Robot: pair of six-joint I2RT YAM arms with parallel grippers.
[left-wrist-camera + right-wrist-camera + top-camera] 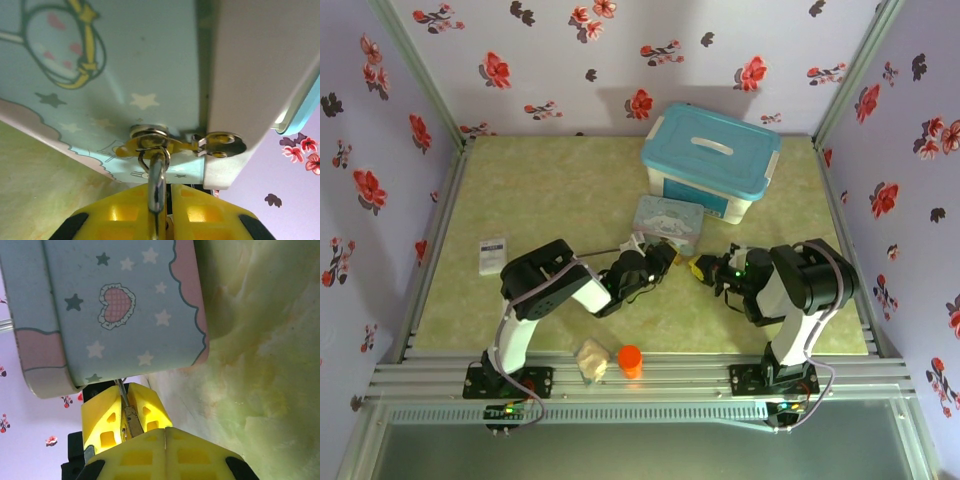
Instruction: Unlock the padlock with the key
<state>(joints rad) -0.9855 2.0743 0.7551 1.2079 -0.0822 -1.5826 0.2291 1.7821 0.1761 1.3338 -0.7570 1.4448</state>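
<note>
The pale blue cartoon tin [668, 222] lies mid-table, close up in both wrist views [125, 65] [115, 305]. The padlock's grey shackle [157, 180] passes through the loop of the tin's brass hasp [150, 142]. My left gripper [167, 192] [658, 262] is shut on the padlock, with yellow fingers on both sides. In the right wrist view the brass padlock body [131, 421] sits between the left gripper's fingers [102, 412], just beyond my right gripper [165, 432] [703, 268]. The right gripper's jaws are pressed together. The key is hidden.
A white box with a teal lid [710, 160] stands behind the tin. An orange cylinder [630, 360] and a beige lump [592, 360] sit at the near edge between the arm bases. A white card [492, 255] lies at the left.
</note>
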